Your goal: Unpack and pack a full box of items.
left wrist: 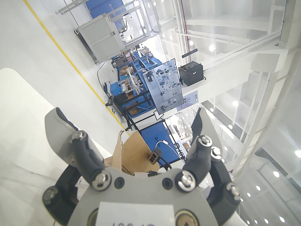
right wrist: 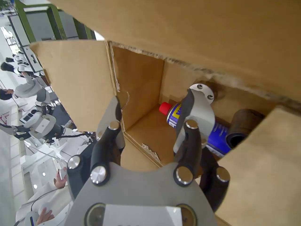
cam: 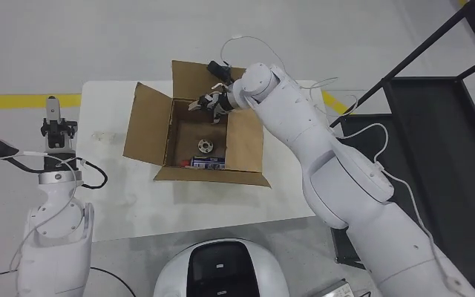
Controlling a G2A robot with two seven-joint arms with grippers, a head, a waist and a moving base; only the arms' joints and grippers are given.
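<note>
Right gripper (right wrist: 154, 97) released, empty, poised at the box (cam: 146, 122) rim, probably lining up on the can (right wrist: 172, 117) lying inside; left gripper (left wrist: 128, 114) released, well aside.

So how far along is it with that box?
Done: the box stands with its flaps open. In hand: the right arm holds its jaws open and empty at the box's far side, above a can and a dark round part lying inside. Left: probably lifting both out, then repacking. The left arm sits at the table's edge, jaws open.
</note>
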